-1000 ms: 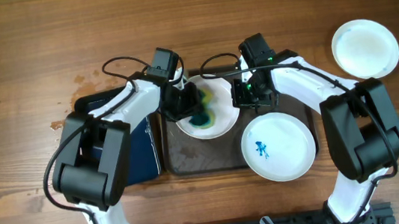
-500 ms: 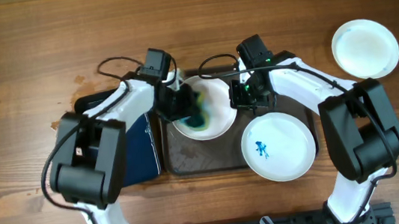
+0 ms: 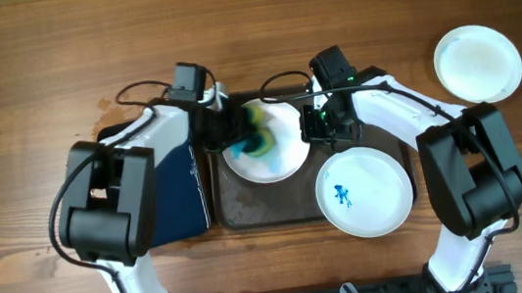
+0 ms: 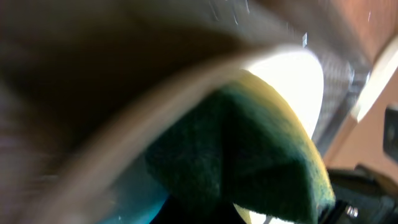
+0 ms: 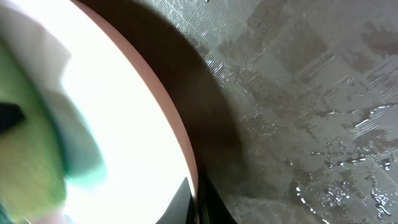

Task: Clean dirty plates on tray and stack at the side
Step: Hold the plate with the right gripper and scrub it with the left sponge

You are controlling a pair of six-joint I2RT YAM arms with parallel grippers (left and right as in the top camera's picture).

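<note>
On the dark tray [image 3: 248, 205] a white plate [image 3: 277, 159] with blue-green smears sits tilted at the middle. My left gripper [image 3: 238, 134] is shut on a green and yellow sponge [image 3: 258, 135] pressed on that plate; the sponge fills the left wrist view [image 4: 249, 155]. My right gripper [image 3: 312, 126] is shut on the plate's right rim [image 5: 186, 155], one finger on each side. A second plate [image 3: 365, 192] with a blue smear lies at the tray's right end. A third, plain white plate [image 3: 477, 64] lies on the table at the far right.
A smaller dark blue tray [image 3: 177, 190] lies left of the big tray under my left arm. The tray floor is wet and textured in the right wrist view [image 5: 311, 112]. Water spots mark the wood at the left [image 3: 104, 107].
My left gripper has drawn the sponge toward the far side of the plate, spreading the blue-green smear. The right gripper and the other two plates have not moved.
</note>
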